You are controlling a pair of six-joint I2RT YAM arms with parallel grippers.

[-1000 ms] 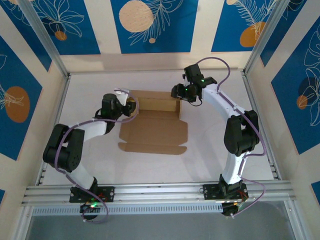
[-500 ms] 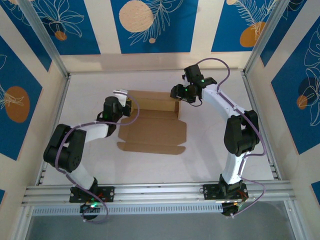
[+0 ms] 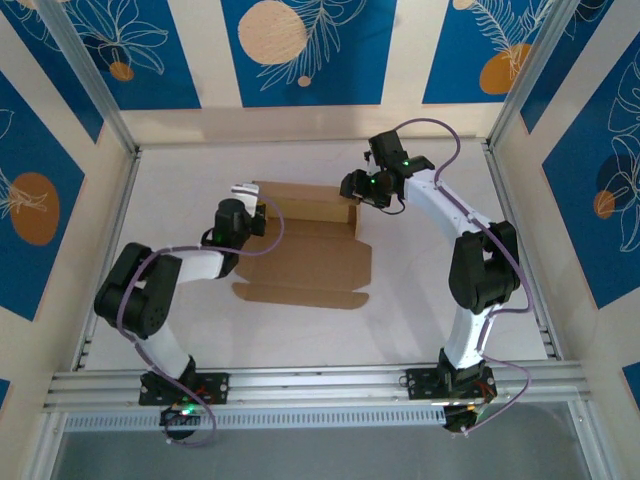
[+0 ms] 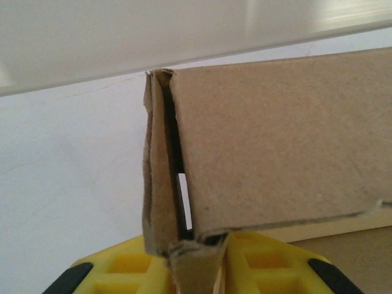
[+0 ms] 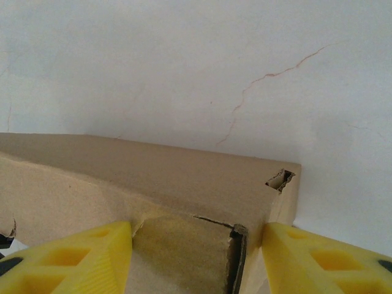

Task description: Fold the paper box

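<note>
Paper box: brown cardboard, centre of the overhead view and a little above the middle, on the white tabletop. Partly formed. One long wall stands along its upper edge. A broad flat panel lies below that, with its notched edge lowest in frame.

Left arm curves up from lower left to the box's upper-left corner. Right arm rises along the right side and bends over to the upper-right corner.

Left fingers: yellow, low in the left wrist view, drawn close and pinching a folded end flap of the box that runs up between them.

Right fingers: yellow, at the bottom corners of the right wrist view, set wide and closed against the box's end. Cardboard fills the whole gap between them and is creased beside the one at frame left.

Dark slit between cardboard layers at the box corner, left wrist view. Small torn notch near the box's top right corner, right wrist view.
</note>
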